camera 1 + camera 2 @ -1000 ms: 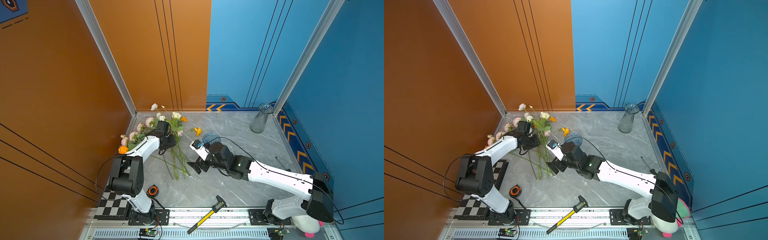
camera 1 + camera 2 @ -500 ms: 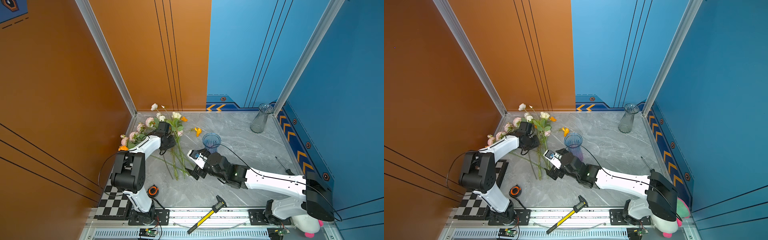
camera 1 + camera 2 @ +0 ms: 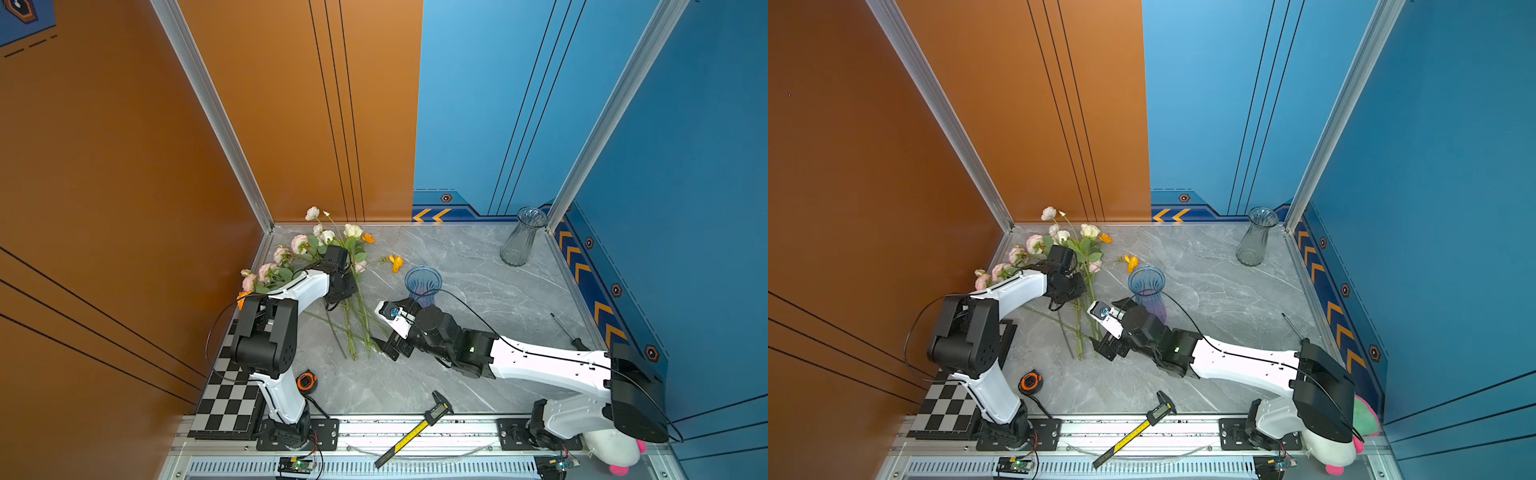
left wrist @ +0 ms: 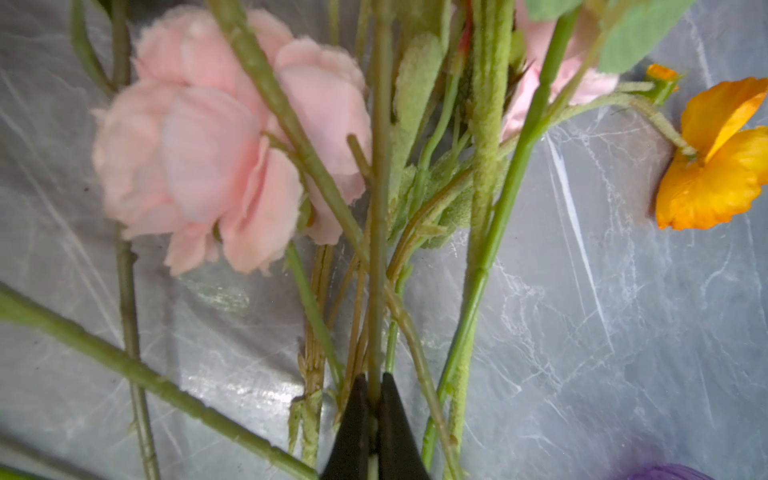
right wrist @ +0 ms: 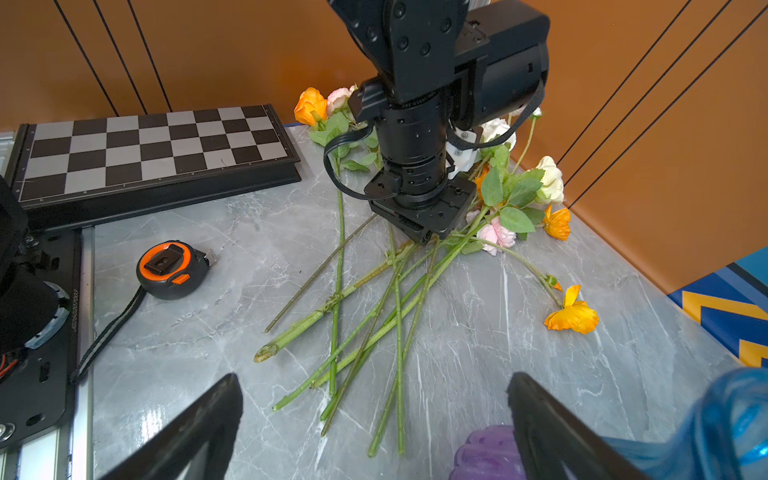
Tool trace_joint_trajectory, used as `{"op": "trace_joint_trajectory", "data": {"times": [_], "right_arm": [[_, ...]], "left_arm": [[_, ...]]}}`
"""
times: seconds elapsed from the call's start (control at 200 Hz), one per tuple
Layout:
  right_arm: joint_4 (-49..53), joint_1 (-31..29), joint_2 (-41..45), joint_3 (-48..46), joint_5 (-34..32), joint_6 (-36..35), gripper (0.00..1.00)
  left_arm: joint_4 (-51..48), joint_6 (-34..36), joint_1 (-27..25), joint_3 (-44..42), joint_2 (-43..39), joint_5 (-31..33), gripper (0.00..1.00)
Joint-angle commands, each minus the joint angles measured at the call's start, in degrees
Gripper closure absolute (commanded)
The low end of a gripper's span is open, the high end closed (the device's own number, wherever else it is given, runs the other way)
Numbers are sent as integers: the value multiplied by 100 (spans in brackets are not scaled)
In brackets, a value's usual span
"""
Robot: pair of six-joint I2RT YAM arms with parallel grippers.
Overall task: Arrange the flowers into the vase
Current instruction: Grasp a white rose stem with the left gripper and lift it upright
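Observation:
The flowers (image 3: 356, 328) lie in a loose bunch on the grey marble table, blooms toward the back-left corner and stem ends toward the middle. My left gripper (image 4: 374, 384) is down among them, shut on one thin green stem (image 4: 377, 291) beside a pale pink bloom (image 4: 195, 158). My right gripper (image 5: 374, 380) hangs open well above the table by the cut stem ends (image 5: 395, 415). A blue vase (image 3: 423, 282) with a purple base (image 5: 486, 455) stands right beside its finger. In both top views the left gripper (image 3: 345, 289) is hidden under its wrist.
A clear glass vase (image 3: 519, 243) stands in the back-right corner. A chessboard (image 5: 145, 141) and an orange tape measure (image 5: 170, 266) lie at the front left. A caliper (image 3: 415, 430) lies on the front rail, a screwdriver (image 3: 567, 330) at the right edge, and a plush toy (image 3: 615, 453) at the front-right corner.
My left gripper has closed on the stem. The right arm has barely moved and is still beside the blue vase, at the stem ends.

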State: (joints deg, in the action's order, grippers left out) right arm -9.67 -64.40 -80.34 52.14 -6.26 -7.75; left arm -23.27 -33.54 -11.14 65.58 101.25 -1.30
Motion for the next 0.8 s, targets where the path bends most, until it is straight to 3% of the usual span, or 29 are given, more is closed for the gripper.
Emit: {"op": "trace_joint_trajectory", "data": {"times": [0.0,0.4,0.501,0.631,0.796], "right_arm": [[-156,49,144,-105,4,-97,0],[-520,376,705,-472,369,210,0],[-40,399,926,-257,-128,224,0],[339,595,1399,-185,-524,425,0],[618,998,1936,-214,-522,714,0]], "left_arm": [[-24,-21,-34,-147,-562,249,98],[-267,-12,-356,-570,-2735,909,100],[-240,230,-893,-283,-3410,1636,100],[-152,1076,-1741,519,-3813,2748,100],[934,2053,-2541,921,-4022,3034,100]]}}
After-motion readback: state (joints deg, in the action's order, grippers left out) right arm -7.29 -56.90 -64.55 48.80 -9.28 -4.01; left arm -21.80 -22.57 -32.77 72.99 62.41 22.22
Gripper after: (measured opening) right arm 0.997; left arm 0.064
